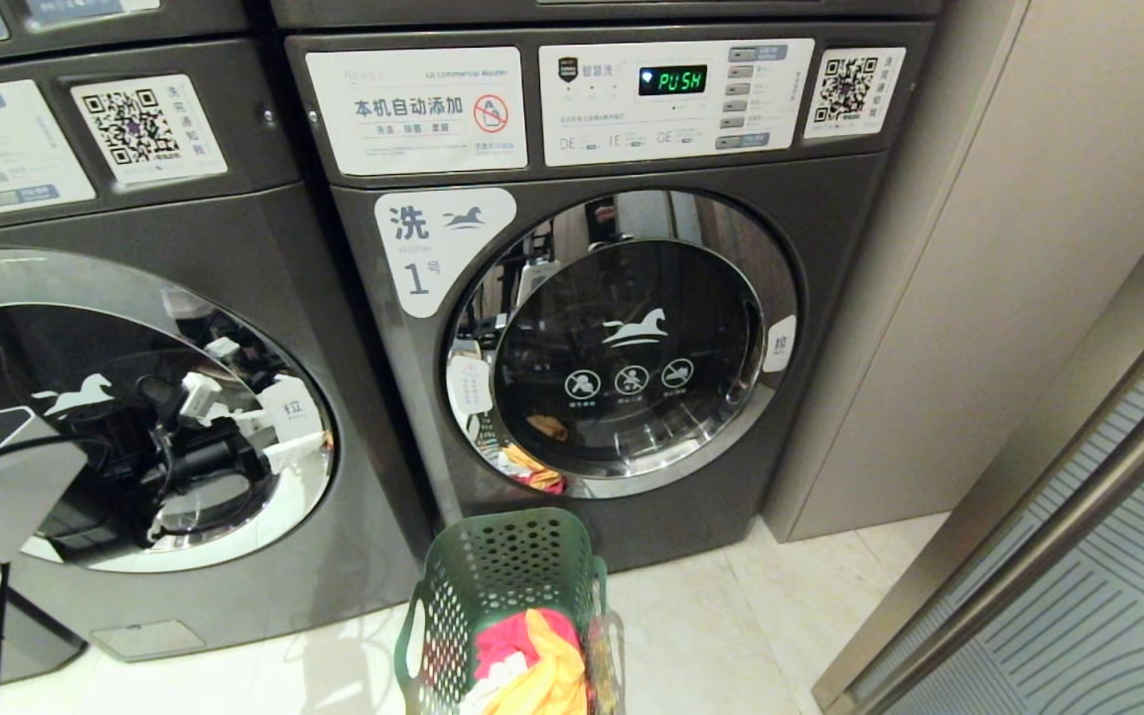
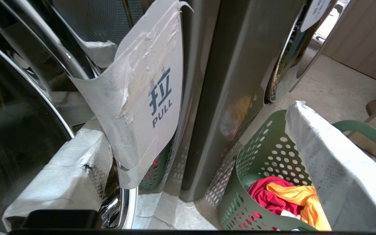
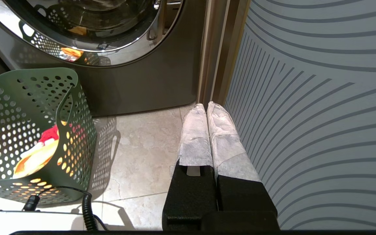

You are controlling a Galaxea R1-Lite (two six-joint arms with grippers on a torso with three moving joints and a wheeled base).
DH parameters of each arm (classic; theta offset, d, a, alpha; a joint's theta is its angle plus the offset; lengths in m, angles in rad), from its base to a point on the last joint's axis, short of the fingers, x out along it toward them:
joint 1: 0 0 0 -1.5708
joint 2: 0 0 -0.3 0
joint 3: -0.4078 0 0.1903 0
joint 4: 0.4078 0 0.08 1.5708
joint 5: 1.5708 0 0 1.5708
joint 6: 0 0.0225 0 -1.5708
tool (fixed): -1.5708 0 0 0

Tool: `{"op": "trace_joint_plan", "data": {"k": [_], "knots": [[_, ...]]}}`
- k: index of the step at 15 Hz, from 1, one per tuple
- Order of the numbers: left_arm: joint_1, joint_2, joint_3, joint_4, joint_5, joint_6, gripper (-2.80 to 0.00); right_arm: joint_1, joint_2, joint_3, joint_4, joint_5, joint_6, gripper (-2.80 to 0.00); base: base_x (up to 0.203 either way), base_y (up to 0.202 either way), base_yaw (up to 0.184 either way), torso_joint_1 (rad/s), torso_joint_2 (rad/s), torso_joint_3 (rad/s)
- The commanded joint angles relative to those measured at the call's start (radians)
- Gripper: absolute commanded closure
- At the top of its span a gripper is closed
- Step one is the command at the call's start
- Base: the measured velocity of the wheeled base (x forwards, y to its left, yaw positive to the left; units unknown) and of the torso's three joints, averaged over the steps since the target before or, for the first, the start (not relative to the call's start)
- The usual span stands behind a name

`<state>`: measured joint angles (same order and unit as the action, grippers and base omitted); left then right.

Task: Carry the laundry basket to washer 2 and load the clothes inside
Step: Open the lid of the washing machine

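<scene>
The left gripper (image 2: 188,147) has its jaws wide apart astride the white "PULL" tab (image 2: 152,98) on the dark grey front-loading washer's chrome-rimmed door (image 2: 28,107). The dark green perforated plastic laundry basket (image 2: 266,156) stands on the floor just beside that washer; the right gripper (image 3: 207,111), jaws together, hangs farther off

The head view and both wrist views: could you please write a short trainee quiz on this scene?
1. True or false: the laundry basket stands on the floor before the washer marked 1.
2. Which gripper is open? A the right gripper; B the left gripper; C neither.
3. Fill in: the white tab near the left gripper reads ____.
Key: 1 true; 2 B; 3 PULL.
</scene>
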<state>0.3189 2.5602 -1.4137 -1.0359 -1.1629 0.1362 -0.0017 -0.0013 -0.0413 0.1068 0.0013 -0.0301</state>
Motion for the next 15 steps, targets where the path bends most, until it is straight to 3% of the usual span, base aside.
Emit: {"op": "trace_joint_plan", "data": {"k": [1, 6, 12, 14, 15], "knots": [[0.0, -0.005, 0.018, -0.012, -0.031, 0.0, -2.8, 0.0, 0.001, 0.0, 0.001, 0.0, 0.0, 0.0, 0.0, 0.0, 0.0, 0.0, 0.0, 0.0], [-0.001, -0.006, 0.027, -0.035, -0.124, 0.001, -2.8, 0.0, 0.001, 0.0, 0.001, 0.0, -0.001, 0.0, 0.0, 0.0, 0.0, 0.0, 0.0, 0.0], [-0.002, -0.011, 0.06, -0.051, -0.16, 0.002, -2.8, 0.0, 0.001, -0.001, 0.001, 0.0, -0.001, 0.0, 0.0, 0.0, 0.0, 0.0, 0.0, 0.0], [-0.001, -0.011, 0.087, -0.066, -0.233, 0.008, -2.8, 0.0, 0.001, 0.0, 0.001, 0.0, -0.001, 0.0, 0.0, 0.0, 0.0, 0.0, 0.0, 0.0], [-0.001, -0.009, 0.087, -0.069, -0.232, 0.01, -2.8, 0.0, 0.001, 0.0, 0.001, 0.0, -0.001, 0.0, 0.0, 0.0, 0.0, 0.0, 0.0, 0.0]]}}
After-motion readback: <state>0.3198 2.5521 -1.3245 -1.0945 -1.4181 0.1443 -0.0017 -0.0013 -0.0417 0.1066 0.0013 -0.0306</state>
